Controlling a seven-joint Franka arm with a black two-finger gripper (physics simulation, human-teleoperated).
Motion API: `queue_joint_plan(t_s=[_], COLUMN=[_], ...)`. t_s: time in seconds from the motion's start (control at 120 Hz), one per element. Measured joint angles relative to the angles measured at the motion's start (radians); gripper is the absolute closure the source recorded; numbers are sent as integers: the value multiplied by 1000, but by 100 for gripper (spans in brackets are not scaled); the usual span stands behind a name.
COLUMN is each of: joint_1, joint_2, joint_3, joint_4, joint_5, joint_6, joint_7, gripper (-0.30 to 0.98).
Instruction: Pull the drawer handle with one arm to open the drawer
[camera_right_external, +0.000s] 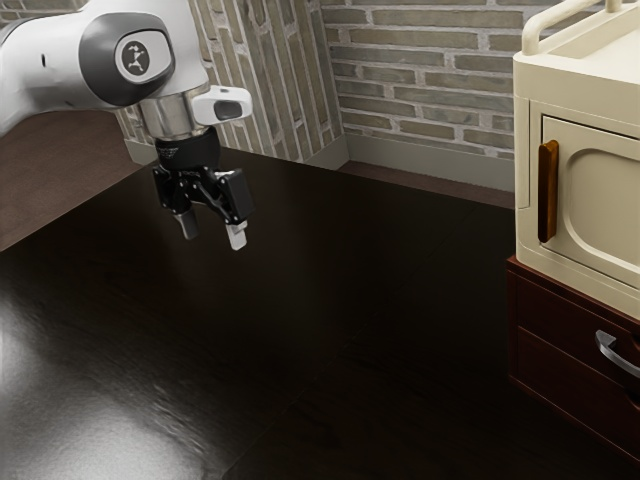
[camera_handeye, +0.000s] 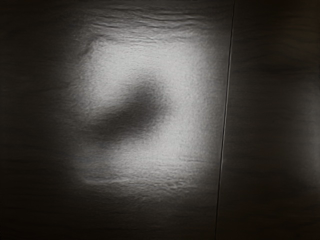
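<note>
My gripper (camera_right_external: 212, 238) hangs open above the dark table, toward the exterior view's upper left, its fingers pointing down with nothing between them. At the exterior view's right edge stands a dark red-brown drawer unit (camera_right_external: 560, 335), its front closed flush as far as it shows. A silver curved handle (camera_right_external: 612, 352) is fixed to that front, far from my gripper and partly cut off by the picture's edge. Under my hand, the wrist view has the dark tabletop (camera_handeye: 270, 125) with a bright reflection and a thin seam.
A cream cabinet (camera_right_external: 590, 95) with a closed door and a brown upright handle (camera_right_external: 547, 190) sits on top of the drawer unit. Behind the table (camera_right_external: 330, 300) runs a brick wall (camera_right_external: 430, 85). The tabletop stretches between my gripper and the drawer unit.
</note>
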Motion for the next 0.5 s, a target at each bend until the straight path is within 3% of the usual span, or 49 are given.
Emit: queue_joint_plan(t_s=[0.242,0.317,0.4,0.5], joint_1=[3,0,-10,-27], joint_2=[3,-78,-136,-149], joint_3=[-1,-6,-65,-202], joint_4=[9,90,124,132], joint_5=[-1,-3,-5,-6], joint_6=[2,-18,-39,-51], joint_7=[37,48,97,194], gripper=[0,0,0,0])
